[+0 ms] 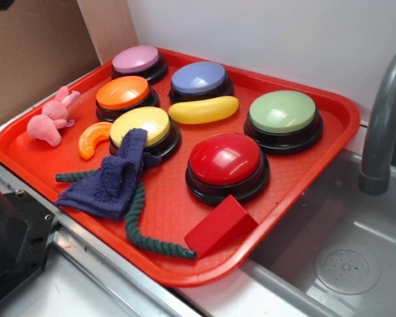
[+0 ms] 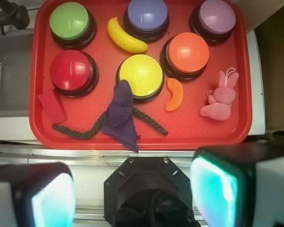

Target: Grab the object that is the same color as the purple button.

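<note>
A: Nearest in the wrist view, the gripper (image 2: 128, 194) hung above the tray's near edge, fingers (image 2: 215, 189) spread wide at both lower corners, nothing between them. It did not show in the exterior view.

B: And the target?

A: The purple rag (image 1: 112, 178) lay on the red tray (image 1: 303, 191) near its front rim, draped over the green rope (image 1: 148, 234), its far tip resting against the yellow button (image 1: 144, 127). Beyond that sat the orange slice (image 1: 92, 139), the banana (image 1: 203, 109), then the purple button (image 1: 198, 79) in the far row, with a pinker lilac button (image 1: 137, 61) just right of it.

B: Which step was that, by his reckoning?

A: Approach, most likely; no grasp had begun. He judged the next move called for centring over the rag's bunched middle and descending, pinching cloth alone so the rope stayed behind.
</note>
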Controlling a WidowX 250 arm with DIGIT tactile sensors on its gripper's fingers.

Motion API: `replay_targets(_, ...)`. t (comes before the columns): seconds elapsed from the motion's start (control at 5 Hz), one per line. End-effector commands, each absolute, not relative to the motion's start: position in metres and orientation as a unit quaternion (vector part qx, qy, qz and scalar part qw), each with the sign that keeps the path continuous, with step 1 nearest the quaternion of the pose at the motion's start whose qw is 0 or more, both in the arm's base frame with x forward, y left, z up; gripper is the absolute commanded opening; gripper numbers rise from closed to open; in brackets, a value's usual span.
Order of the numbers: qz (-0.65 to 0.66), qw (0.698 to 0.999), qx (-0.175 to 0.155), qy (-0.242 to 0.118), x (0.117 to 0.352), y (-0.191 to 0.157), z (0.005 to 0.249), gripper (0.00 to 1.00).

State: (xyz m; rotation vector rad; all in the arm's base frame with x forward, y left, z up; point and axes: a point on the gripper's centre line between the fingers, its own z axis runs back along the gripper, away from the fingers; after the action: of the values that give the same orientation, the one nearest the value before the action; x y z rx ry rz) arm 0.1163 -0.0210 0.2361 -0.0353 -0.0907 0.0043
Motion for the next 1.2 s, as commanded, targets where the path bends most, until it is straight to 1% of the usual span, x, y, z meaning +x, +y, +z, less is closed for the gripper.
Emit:
replay_targets(0.0, 0.002, 0.999, -0.018, -0.045, 0.116, -0.021, 0.236, 1.00)
replay_targets(0.2, -0.001, 0.999, -0.015, -0.037, 0.119, -0.022, 0.217, 1.00)
replay_targets(0.4, 0.027, 0.998, -0.024, -0.058, 0.120, -0.022, 0.186, 1.00)
replay_targets(0.6, 0.038, 0.996, -0.039, -0.074, 0.124, -0.023, 0.141, 1.00)
replay_targets(0.8, 0.049, 0.996, -0.036, -0.063, 0.125, -0.022, 0.108, 1.00)
replay_targets(1.0, 0.056, 0.996, -0.033, -0.064, 0.130, -0.023, 0.075, 1.00)
